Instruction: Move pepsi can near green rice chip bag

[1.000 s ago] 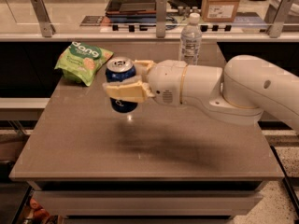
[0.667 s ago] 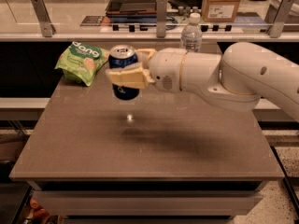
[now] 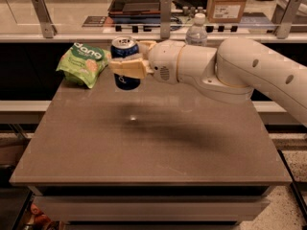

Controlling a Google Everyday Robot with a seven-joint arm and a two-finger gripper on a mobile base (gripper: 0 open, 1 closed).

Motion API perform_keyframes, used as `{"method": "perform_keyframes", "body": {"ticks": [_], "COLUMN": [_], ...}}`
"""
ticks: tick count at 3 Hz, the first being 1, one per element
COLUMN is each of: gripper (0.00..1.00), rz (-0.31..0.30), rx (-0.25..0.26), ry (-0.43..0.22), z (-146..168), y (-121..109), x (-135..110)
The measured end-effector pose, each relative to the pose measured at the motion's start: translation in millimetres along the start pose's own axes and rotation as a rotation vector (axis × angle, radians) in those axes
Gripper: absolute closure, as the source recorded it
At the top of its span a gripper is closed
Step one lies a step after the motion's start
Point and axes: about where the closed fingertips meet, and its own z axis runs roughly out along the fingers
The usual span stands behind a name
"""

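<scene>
While gripping the can [image 3: 123, 48] across its middle, fingers [image 3: 129, 69] closed on it, hung in the air over the far left of the desk [image 3: 153, 147], with the gripper [image 3: 122, 65] reaching in from the right. Held the can upright, silver top showing, clear of the desk, just beside the bag [image 3: 82, 63] and seemingly not touching it. Judged the can stiff, smooth and likely slippery, thin-walled enough to dent under a hard squeeze; light if empty, heavier if full, and could not tell which, nor whether opened. Best taken around the mid-body, as here, with both fingers on the curved wall; needed keeping upright against spills. Judged the bag soft, crinkled and light, easily shoved by a careless set-down, so wanted a landing spot next to it, not on it. Saw a flat, matt brown desk, plain and level, good for standing a can, with the arm's shadow and a small bright glint near the middle. Noted a bottle [image 3: 195, 31] at the far edge behind the arm, a cardboard box [image 3: 225, 1] and dark trays on a counter beyond, rail posts between, and speckled floor at lower right.
</scene>
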Motion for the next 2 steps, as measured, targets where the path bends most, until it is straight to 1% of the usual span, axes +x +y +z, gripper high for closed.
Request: {"method": "perform_keyframes", "body": {"ticks": [1,2], "gripper": [1.0,1.0], "rz": [-0.013,-0.012], "rx": [0.036,0.07], "ry": [-0.005,-0.002], "z": [4.8,4.7], "y": [-15.1,-37.5], "x": [3.7,12.0]}}
